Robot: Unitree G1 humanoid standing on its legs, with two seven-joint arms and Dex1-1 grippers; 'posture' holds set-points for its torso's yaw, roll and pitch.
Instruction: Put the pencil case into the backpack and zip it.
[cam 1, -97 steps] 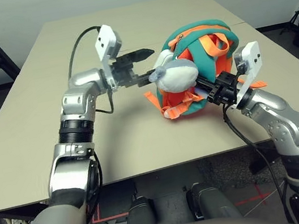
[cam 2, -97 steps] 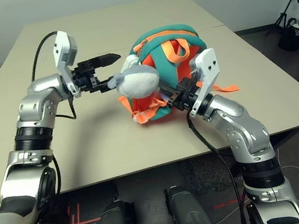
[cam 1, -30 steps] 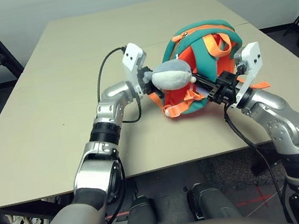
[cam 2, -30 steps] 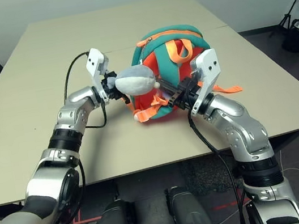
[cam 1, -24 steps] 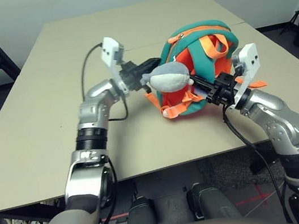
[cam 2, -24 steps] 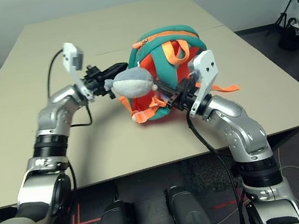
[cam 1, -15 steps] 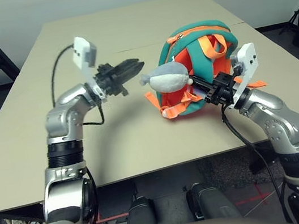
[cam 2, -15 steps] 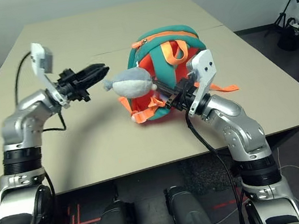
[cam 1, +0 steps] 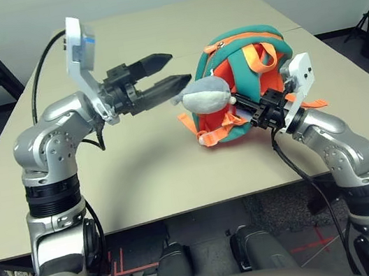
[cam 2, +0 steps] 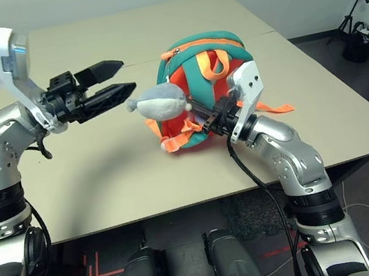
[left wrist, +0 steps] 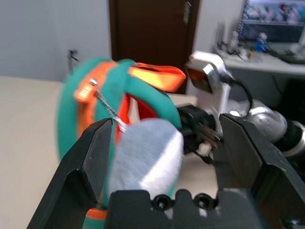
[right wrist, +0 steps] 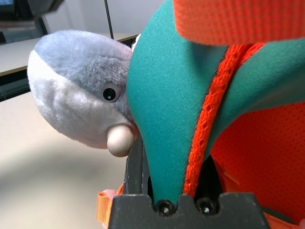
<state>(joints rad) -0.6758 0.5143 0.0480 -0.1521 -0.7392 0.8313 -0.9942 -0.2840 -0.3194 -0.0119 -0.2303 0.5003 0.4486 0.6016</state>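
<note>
Well, the black right gripper [cam 1: 238, 99] pinches the teal-and-orange fabric backpack's [cam 1: 235, 44] padded strap [right wrist: 159, 114] near the beige table's [cam 1: 157, 185] right edge. The black left gripper [cam 1: 180, 67] gapes wide, empty.

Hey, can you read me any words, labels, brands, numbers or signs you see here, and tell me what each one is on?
There are none that I can read.
The backpack shows no lettering on the sides in view.
The grey plush toy has none either.
The screen in the background is too blurred to tell whether it shows any text.
</note>
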